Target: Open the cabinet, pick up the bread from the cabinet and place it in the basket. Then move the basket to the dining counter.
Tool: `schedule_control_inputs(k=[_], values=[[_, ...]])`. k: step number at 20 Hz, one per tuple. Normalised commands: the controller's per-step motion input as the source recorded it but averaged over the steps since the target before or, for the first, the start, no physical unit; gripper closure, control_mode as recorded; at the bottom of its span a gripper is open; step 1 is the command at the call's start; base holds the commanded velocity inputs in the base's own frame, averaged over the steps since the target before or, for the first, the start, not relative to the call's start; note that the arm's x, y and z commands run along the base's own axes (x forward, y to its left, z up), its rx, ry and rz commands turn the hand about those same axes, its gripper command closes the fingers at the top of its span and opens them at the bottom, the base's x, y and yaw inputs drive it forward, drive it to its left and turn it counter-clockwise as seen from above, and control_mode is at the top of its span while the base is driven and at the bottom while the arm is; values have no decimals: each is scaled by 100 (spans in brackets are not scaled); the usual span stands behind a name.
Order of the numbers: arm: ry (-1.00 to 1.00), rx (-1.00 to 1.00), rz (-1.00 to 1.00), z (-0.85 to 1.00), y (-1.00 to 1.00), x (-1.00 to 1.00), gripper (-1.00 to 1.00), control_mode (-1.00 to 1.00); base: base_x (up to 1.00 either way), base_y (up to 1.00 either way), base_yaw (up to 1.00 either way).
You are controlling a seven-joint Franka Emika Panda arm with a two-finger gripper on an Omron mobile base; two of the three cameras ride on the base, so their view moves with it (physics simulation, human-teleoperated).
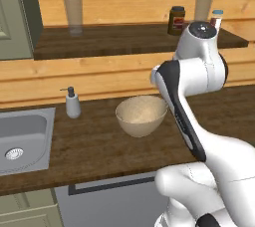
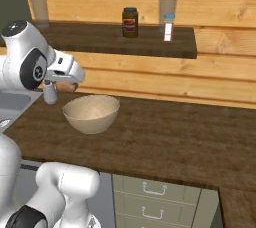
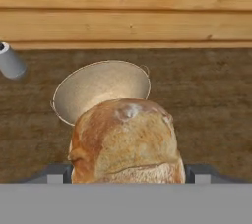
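I count one bread [image 3: 125, 142], one basket [image 1: 141, 115], one soap dispenser [image 1: 72, 102], one dark jar [image 2: 130, 22], one small white bottle [image 2: 168, 27], two glasses [image 1: 73, 16] and one sink [image 1: 22, 139].

The scene is lit evenly and softly, with no harsh glare. A faint shadow is cast under the basket [image 1: 141, 115] onto the worktop [image 1: 99, 146]. A mild sheen is seen on the sink [image 1: 22, 139]. All three pictures are rendered coarsely, with edges slightly soft and wood grain smeared.
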Motion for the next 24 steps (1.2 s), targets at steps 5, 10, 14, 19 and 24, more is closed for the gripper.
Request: schedule_control_inputs(k=[5, 10, 14, 19, 24], values=[[12, 2, 0, -69, 5, -3, 100, -100, 0, 0, 0], [10, 0, 0, -95, 1, 27, 100, -100, 0, 0, 0], [10, 0, 3, -79, 0, 52, 100, -100, 0, 0, 0], [2, 0, 1, -17, 7, 45, 100, -100, 0, 0, 0], [20, 0, 0, 0, 10, 60, 100, -100, 0, 0, 0]])
